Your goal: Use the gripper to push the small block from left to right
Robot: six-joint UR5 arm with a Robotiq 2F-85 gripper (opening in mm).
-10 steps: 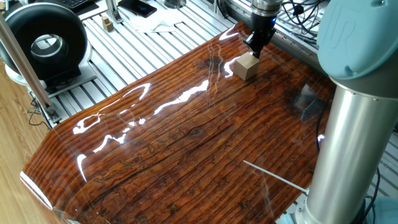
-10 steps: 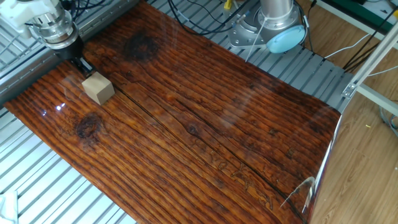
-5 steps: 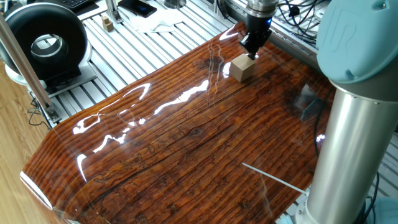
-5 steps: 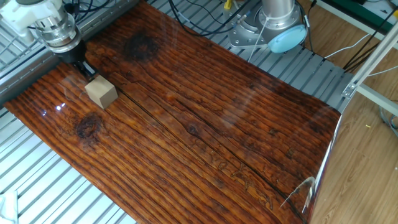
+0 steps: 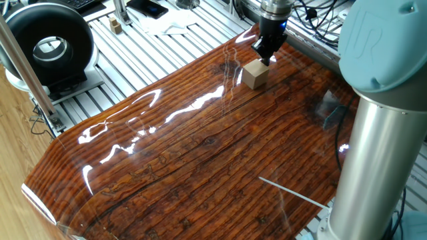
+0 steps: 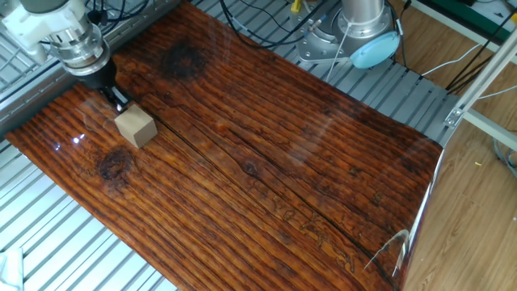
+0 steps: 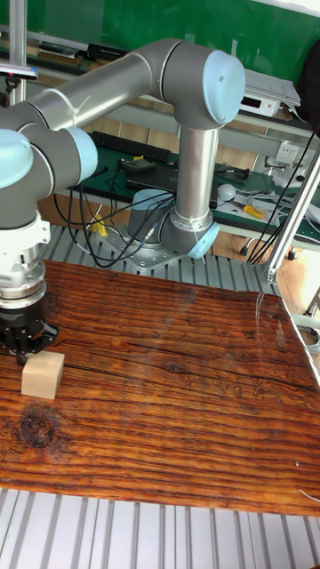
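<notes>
The small block (image 5: 255,75) is a plain tan wooden cube on the glossy dark wooden tabletop (image 5: 200,153), near its far edge. My gripper (image 5: 265,59) points down right behind it, black fingers together with nothing held, their tips touching the cube's far face. In the other fixed view the gripper (image 6: 119,101) is at the upper left of the block (image 6: 136,128). In the tall view the block (image 7: 43,374) lies at the table's left end, and the gripper (image 7: 24,356) partly hides behind its top left corner.
The arm's thick silver column (image 5: 373,140) rises at the right of the table; its base (image 6: 359,32) stands off the near right edge. A black round device (image 5: 47,43) and a tiny tan block (image 5: 115,25) rest on the slatted metal surround. A thin white tie sticks out from the arm.
The gripper has slid along the tabletop with the block pushed ahead of it, a few centimetres toward the table's middle. The block stayed upright and in touch with the fingertips.
</notes>
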